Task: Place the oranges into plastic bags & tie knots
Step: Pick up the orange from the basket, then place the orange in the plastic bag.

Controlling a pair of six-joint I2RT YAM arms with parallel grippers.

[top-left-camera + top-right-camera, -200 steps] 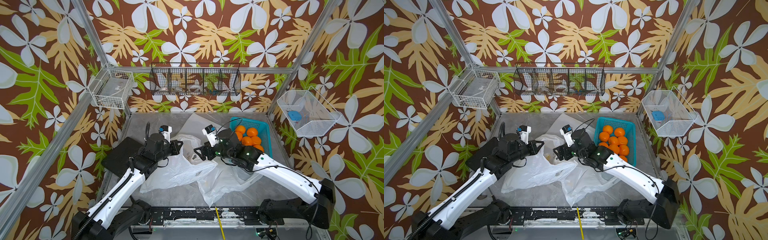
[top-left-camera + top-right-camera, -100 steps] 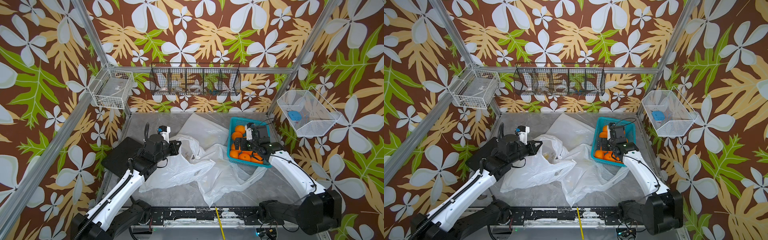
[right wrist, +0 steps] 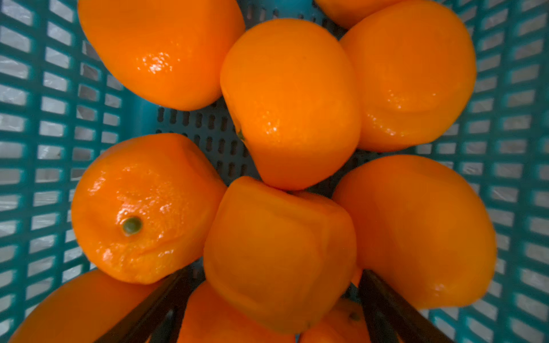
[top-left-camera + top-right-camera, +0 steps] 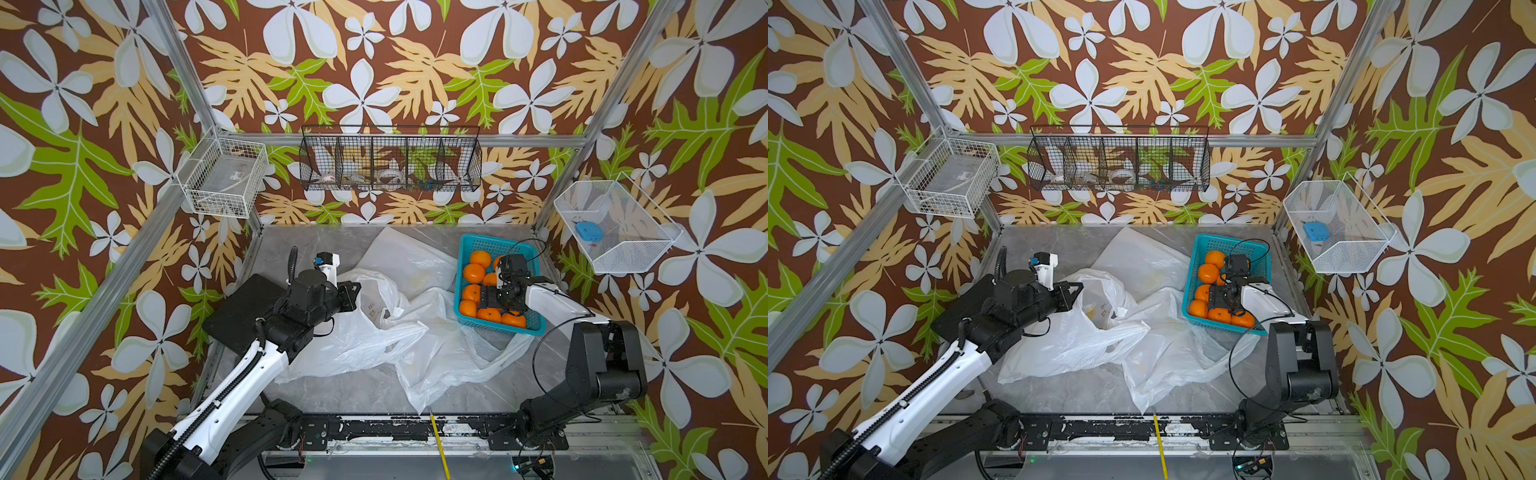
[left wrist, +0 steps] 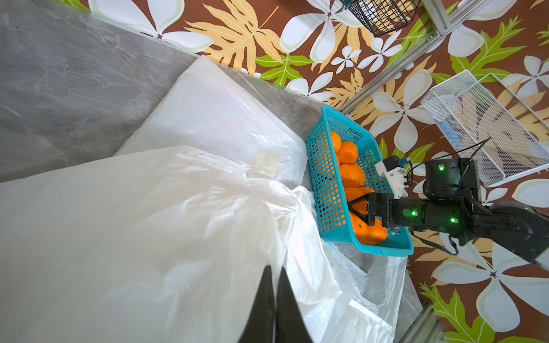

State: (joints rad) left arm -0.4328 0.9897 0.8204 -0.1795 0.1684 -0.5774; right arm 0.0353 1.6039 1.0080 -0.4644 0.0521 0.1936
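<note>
Top views: my left gripper (image 4: 350,292) sits well apart from the teal basket (image 4: 536,331), fingers closed on the lip of a plastic bag (image 4: 365,332). I judge this holds the mouth lifted and turned towards the basket for loading. A second bag (image 4: 449,361) spreads from the basket's near corner, and a third bag (image 4: 409,255) lies flat beside its far end. My right gripper (image 4: 490,298) hangs inside the basket over the oranges (image 4: 474,273). No fruit shows in any bag and nothing is tied. Left wrist view: the left gripper's fingers (image 5: 285,297) meet with barely a sliver between them against the white film, and the basket stands beyond the bag. Right wrist view: the right gripper's fingers (image 3: 166,297) are spread wide either side of one orange (image 3: 279,255) at the basket's middle. I judge it was chosen because it rides above its neighbours. I cannot tell whether the pads touch its skin.
</note>
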